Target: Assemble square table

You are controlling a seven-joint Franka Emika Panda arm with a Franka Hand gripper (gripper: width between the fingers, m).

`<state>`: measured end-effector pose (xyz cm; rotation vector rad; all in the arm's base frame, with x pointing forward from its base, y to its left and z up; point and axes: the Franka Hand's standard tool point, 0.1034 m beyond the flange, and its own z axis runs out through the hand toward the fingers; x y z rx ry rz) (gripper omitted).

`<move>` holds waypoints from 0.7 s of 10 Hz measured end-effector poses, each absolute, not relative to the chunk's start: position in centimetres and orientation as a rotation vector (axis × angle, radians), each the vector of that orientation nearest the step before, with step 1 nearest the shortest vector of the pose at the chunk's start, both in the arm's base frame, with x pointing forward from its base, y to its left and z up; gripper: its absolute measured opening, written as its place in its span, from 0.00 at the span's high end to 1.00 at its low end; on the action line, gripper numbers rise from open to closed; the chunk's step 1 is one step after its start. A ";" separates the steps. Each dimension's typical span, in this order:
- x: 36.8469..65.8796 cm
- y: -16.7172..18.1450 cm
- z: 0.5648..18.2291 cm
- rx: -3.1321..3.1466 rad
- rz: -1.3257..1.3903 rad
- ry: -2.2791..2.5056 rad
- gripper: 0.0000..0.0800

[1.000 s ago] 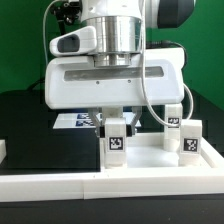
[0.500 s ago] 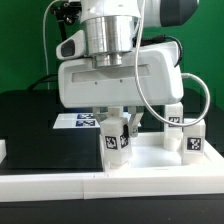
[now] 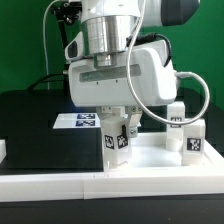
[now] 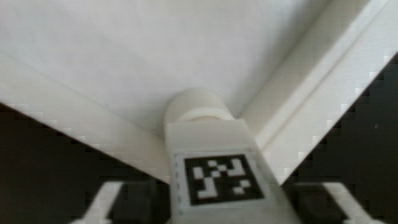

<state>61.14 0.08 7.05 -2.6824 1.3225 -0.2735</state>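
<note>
The square table's white slab (image 3: pixel 150 158) lies flat at the front, to the exterior view's right. A short white leg post (image 3: pixel 117 140) with a tag stands upright at its near left corner. My gripper (image 3: pixel 117 128) reaches straight down and is shut on this post, with fingers on both sides of it. In the wrist view the post (image 4: pixel 214 140) sits between my gripper's (image 4: pixel 217 200) dark pads, its foot on the slab (image 4: pixel 125 60) near a raised rim. Two more tagged leg posts (image 3: pixel 174 124) (image 3: pixel 192 138) stand on the slab's right part.
The marker board (image 3: pixel 78 121) lies on the black worktop behind the held post. A long white rail (image 3: pixel 100 185) runs along the front edge. A small white block (image 3: pixel 3 150) sits at the exterior view's far left. A green wall stands behind.
My hand has turned about its vertical axis, its wide body swinging round, with the leg post in its grip. The post stays at the same corner of the slab.
</note>
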 end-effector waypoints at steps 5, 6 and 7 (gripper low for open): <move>61.2 -0.1 7.1 -2.905 -0.312 0.834 0.20; 61.3 -0.1 7.1 -2.952 -0.320 0.694 0.19; 61.3 -0.1 7.1 -2.986 -0.327 0.574 0.19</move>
